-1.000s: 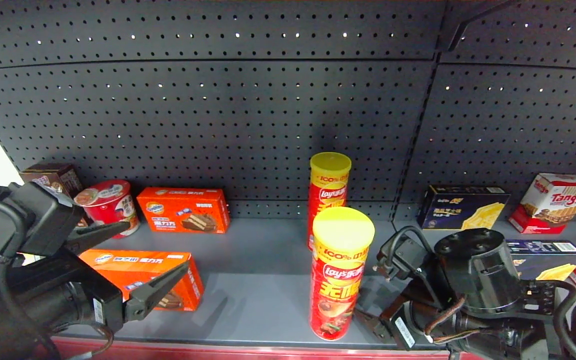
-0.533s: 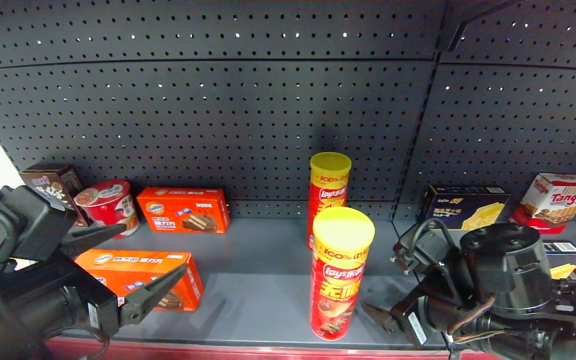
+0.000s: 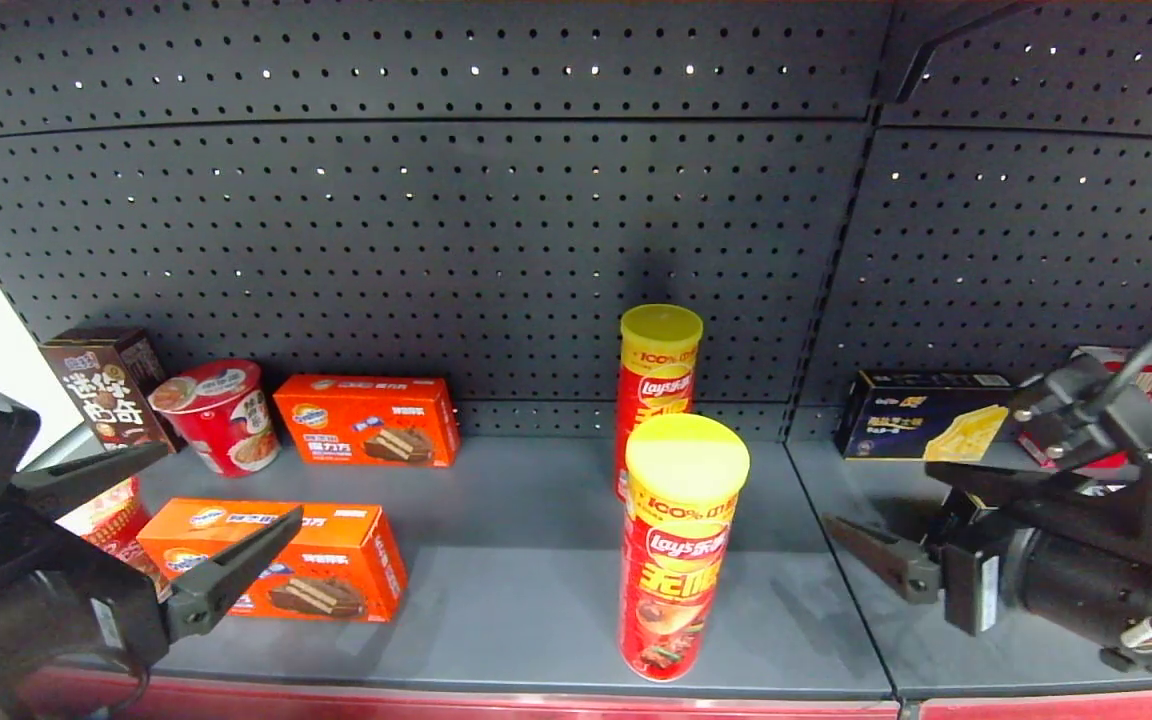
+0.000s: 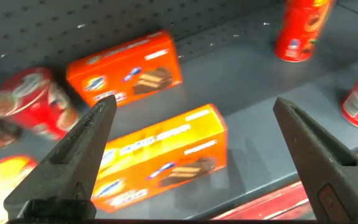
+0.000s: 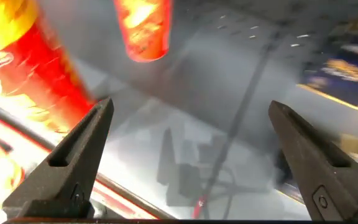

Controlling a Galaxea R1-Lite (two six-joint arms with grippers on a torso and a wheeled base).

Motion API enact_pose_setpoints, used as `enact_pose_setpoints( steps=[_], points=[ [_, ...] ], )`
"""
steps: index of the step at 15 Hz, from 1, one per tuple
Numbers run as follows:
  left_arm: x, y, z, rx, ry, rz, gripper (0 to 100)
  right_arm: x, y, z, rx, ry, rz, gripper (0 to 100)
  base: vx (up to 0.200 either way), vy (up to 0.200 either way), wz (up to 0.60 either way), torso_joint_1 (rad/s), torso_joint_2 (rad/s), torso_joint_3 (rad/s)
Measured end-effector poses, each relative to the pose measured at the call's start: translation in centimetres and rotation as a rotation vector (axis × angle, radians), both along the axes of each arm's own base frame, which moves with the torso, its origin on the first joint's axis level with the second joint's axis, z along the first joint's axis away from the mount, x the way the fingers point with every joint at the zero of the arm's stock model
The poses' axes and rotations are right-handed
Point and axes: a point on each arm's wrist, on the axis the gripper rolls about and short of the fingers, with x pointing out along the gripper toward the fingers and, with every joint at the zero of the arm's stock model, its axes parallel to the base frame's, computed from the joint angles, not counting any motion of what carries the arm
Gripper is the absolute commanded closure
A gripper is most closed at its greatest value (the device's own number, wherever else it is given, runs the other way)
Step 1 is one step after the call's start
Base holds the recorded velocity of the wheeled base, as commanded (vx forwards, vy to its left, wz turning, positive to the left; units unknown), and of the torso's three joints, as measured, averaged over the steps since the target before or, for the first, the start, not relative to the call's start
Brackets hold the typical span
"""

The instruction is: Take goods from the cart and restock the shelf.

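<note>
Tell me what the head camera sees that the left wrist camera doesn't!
Head view extras: the right gripper, open, over the right part of the shelf; the dark blue box; and the yellow lids of the front chip can and the rear chip can.
Left wrist view extras: nothing new that I can spot, just a nearer look at the boxes, seen through its open jaws.
Both share: the left gripper, the front orange box, the back orange box, the red cup, the lower parts of both cans, and the grey shelf.
</note>
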Motion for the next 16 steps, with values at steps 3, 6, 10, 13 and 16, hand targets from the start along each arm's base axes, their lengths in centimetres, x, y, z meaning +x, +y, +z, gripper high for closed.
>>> enact_pose_setpoints(
  steps=[3, 6, 10, 13, 16],
  points=[
    [-1.5, 1.5, -0.4, -0.055, -0.013, 0.093, 0, -1.5, -3.6, 0.2, 0.039, -0.042, -0.110, 0, 0.000, 0.000, 0.00, 0.000, 0.00, 0.000],
    [-3.5, 2.4, -1.8, -0.066, -0.022, 0.148, 0, -3.3, -6.1, -0.4, 0.058, -0.074, -0.192, 0, 0.000, 0.000, 0.00, 0.000, 0.00, 0.000],
    [-6.4, 3.2, -3.8, -0.070, -0.046, 0.203, 0, -5.5, -8.6, -0.4, 0.089, -0.149, -0.315, 0, 0.000, 0.000, 0.00, 0.000, 0.00, 0.000],
    [-8.6, 3.6, -5.3, -0.055, -0.015, 0.250, 0, -7.5, -9.6, -1.3, 0.095, -0.187, -0.391, 0, 0.000, 0.000, 0.00, 0.000, 0.00, 0.000],
    [-11.0, 4.0, -6.9, -0.039, 0.021, 0.287, 0, -9.2, -10.4, -2.8, 0.091, -0.206, -0.464, 0, 0.000, 0.000, 0.00, 0.000, 0.00, 0.000]
  ],
)
